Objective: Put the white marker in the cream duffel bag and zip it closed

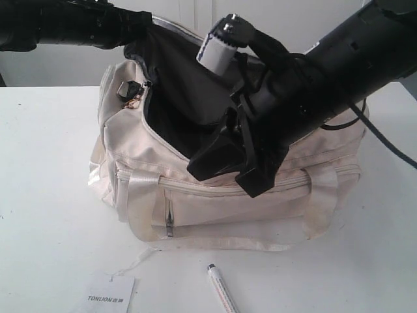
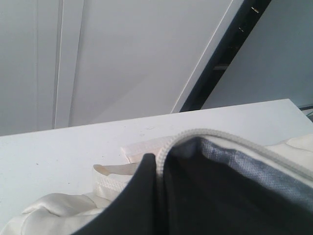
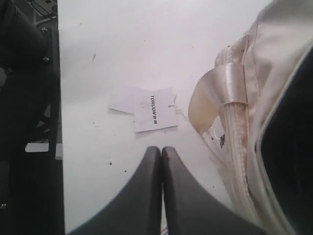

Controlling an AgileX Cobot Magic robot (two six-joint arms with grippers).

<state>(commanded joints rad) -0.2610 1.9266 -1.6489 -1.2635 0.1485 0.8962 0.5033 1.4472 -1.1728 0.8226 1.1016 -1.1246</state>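
The cream duffel bag [image 1: 215, 202] stands in the middle of the white table, its top unzipped and the dark lining showing. My left gripper [image 1: 146, 23] is shut on the bag's zipper edge [image 2: 220, 134] and holds that flap up; in the left wrist view the gripper [image 2: 159, 159] pinches the white zipper tape. The white marker [image 1: 220, 287] lies on the table in front of the bag, untouched. My right gripper [image 1: 225, 179] hangs over the front edge of the bag's opening. In the right wrist view this gripper [image 3: 161, 149] has its fingers pressed together with nothing between them.
A white paper tag printed TONLION [image 1: 111, 298] lies on the table left of the marker, also in the right wrist view as the tag [image 3: 154, 110]. The bag's satin strap [image 3: 225, 81] loops down its front. A dark table edge [image 3: 29, 122] runs beside the white top.
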